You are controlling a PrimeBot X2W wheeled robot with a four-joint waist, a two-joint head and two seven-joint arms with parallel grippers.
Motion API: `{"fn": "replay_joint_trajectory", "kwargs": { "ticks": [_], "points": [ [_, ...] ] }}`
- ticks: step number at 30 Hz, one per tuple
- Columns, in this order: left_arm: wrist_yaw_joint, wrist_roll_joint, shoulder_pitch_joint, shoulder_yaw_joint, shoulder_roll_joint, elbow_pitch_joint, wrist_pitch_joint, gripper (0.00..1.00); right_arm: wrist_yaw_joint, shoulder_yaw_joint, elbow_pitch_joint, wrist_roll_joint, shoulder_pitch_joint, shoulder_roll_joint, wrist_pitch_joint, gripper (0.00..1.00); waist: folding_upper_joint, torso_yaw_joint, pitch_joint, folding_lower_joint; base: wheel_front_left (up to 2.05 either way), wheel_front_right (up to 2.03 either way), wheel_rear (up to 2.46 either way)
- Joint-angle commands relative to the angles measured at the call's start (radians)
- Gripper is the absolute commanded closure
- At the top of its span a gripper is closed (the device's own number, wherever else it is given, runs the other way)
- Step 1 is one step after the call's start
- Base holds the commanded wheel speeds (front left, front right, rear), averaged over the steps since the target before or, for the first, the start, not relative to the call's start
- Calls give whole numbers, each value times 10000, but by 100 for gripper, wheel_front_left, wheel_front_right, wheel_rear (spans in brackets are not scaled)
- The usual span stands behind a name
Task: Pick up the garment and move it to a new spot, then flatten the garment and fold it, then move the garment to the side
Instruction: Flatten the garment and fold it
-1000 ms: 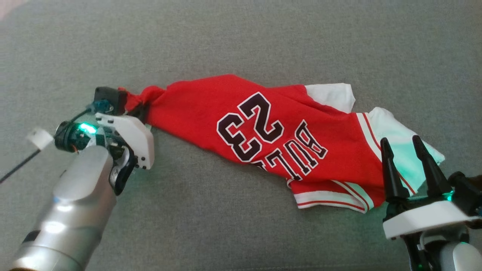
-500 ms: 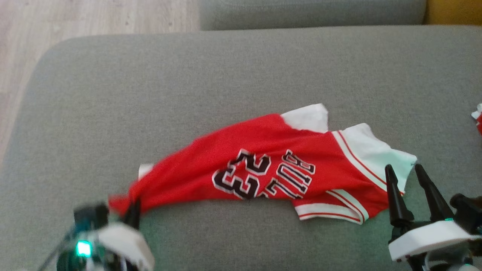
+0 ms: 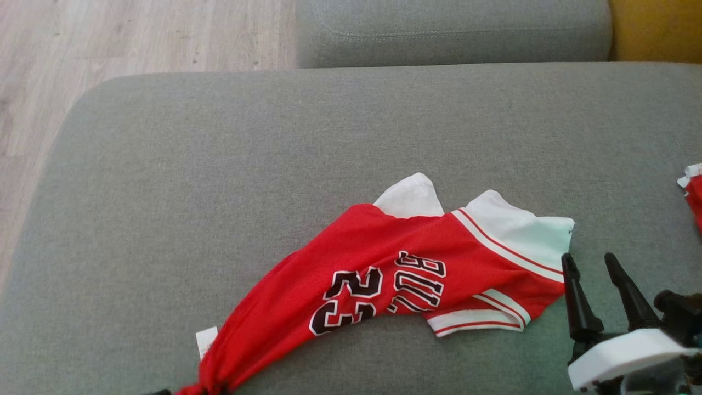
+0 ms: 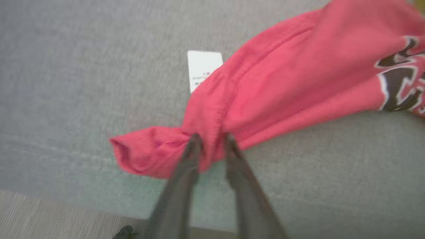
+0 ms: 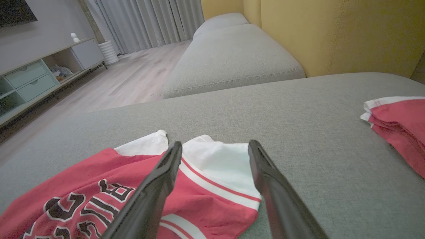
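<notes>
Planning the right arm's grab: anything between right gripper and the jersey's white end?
Nothing visible. The right gripper is open, fingertips at the white end of the jersey. The left gripper is shut on its red hem. A second red garment lies apart, further right.

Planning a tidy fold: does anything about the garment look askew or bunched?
Yes. The red and white basketball jersey lies slanted and rumpled on the grey fabric cushion. Its red end is wadded into a twist where the left claw pinches it; the right claw is open, holding nothing.
</notes>
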Motion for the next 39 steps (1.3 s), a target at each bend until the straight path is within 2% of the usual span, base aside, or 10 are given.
{"fn": "replay_joint_trajectory", "kwargs": {
  "ticks": [1,3,4,6,10,20,34,39],
  "points": [
    [-55,291,-474,286,-87,-219,-581,0,-7,161,-451,-49,-133,-94,96,0,-1,26,-41,1,0,0,0],
    [79,799,-763,324,-70,-210,-1238,0,-7,153,-577,-103,-124,-94,188,0,-1,53,-101,1,0,0,0],
    [79,799,-763,324,-70,-210,-1238,0,-7,153,-577,-103,-124,-94,188,0,-1,53,-101,1,0,0,0],
    [193,1336,-1195,509,19,-248,-2109,0,-7,151,-795,-206,-113,-94,359,0,-1,76,-211,1,0,0,0],
    [246,1957,-1841,618,325,-440,-2707,0,-7,124,-1129,-364,-87,-93,596,0,-1,111,-331,1,0,0,0],
    [381,3463,-3623,255,1227,-1013,-2337,0,-7,159,-2003,-671,-89,-93,1032,0,-1,118,-363,1,0,0,0],
    [192,3115,-3933,133,1016,-894,-2051,0,-7,306,-2277,-677,-248,-93,1077,0,-1,52,-16,1,0,0,0],
    [-307,3052,-4482,-387,782,-696,-1523,0,-7,324,-2280,-642,-354,-93,1041,0,-1,76,237,1,0,0,0]
  ]
}}
